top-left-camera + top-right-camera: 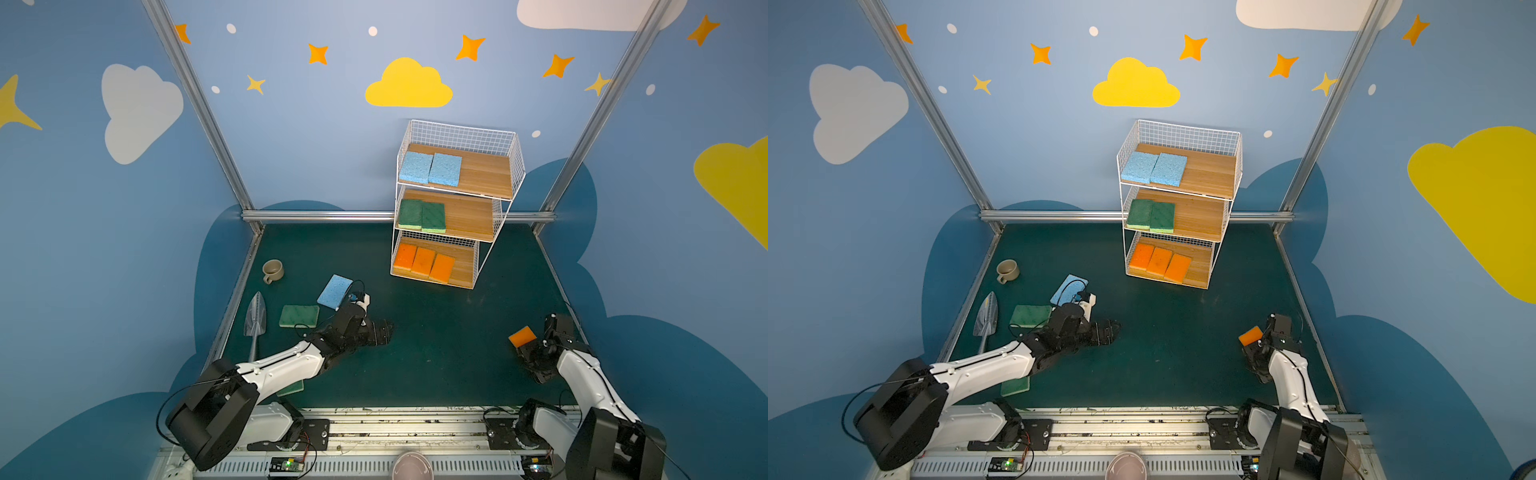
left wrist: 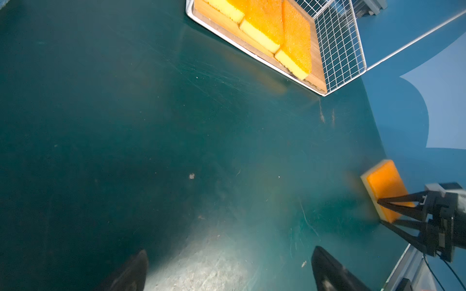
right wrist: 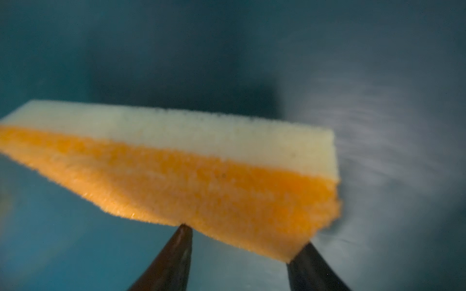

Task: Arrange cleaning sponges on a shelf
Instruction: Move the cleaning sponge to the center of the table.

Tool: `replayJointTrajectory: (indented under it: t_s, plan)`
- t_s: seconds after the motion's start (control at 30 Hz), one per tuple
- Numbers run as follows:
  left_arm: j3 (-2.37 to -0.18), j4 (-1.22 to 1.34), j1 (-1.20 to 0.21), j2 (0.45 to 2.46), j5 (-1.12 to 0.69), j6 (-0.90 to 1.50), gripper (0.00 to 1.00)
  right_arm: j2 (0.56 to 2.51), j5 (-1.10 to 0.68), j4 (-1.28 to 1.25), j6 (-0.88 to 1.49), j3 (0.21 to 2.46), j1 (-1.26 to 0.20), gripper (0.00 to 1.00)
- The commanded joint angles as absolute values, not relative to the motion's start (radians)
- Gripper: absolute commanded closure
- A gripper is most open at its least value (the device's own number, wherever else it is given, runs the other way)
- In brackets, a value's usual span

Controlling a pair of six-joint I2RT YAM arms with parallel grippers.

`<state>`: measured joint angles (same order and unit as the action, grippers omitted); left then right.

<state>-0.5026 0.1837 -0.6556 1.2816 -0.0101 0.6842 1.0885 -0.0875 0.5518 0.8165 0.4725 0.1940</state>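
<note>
The shelf stands at the back. Its top board holds two light blue sponges, the middle board two green ones and the bottom board three orange ones. My right gripper is shut on an orange-and-yellow sponge, tilted near the table's right edge; its fingertips pinch the sponge's near edge. My left gripper hovers open and empty over bare mat. A blue sponge and a green sponge lie left of it. Another green sponge shows partly under the left arm.
A beige mug and a metal trowel lie near the left edge of the dark green mat. Metal frame posts rise at the back corners. An aluminium rail runs along the front.
</note>
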Motion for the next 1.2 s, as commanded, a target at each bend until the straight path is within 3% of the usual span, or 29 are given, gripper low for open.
replayJointTrajectory:
  t_s: [0.0, 0.3, 0.43, 0.57, 0.73, 0.97, 1.17]
  plan:
    - [-0.522, 0.166, -0.658, 1.269, -0.004, 0.692, 0.0, 1.137, -0.229, 0.481, 0.754, 0.514, 0.104, 0.52]
    - [-0.521, 0.108, -0.653, 1.231, 0.037, 0.719, 0.0, 1.438, -0.302, 0.451, 0.764, 0.747, -0.302, 0.58]
    - [-0.528, 0.073, -0.652, 1.206, 0.032, 0.717, 0.0, 1.495, -0.288, 0.478, 0.735, 0.847, -0.382, 0.54]
    - [-0.542, 0.055, -0.652, 1.196, 0.017, 0.705, 0.0, 1.423, -0.299, 0.493, 0.679, 0.859, -0.31, 0.44]
    - [-0.574, 0.051, -0.653, 1.217, 0.008, 0.683, 0.0, 1.381, -0.376, 0.607, 0.556, 0.888, -0.075, 0.37]
    - [-0.639, 0.057, -0.653, 1.299, -0.008, 0.645, 0.0, 1.405, -0.355, 0.632, 0.489, 0.839, 0.153, 0.37]
    - [-0.642, 0.084, -0.654, 1.339, -0.044, 0.665, 0.0, 1.511, -0.391, 0.499, 0.533, 0.761, 0.194, 0.39]
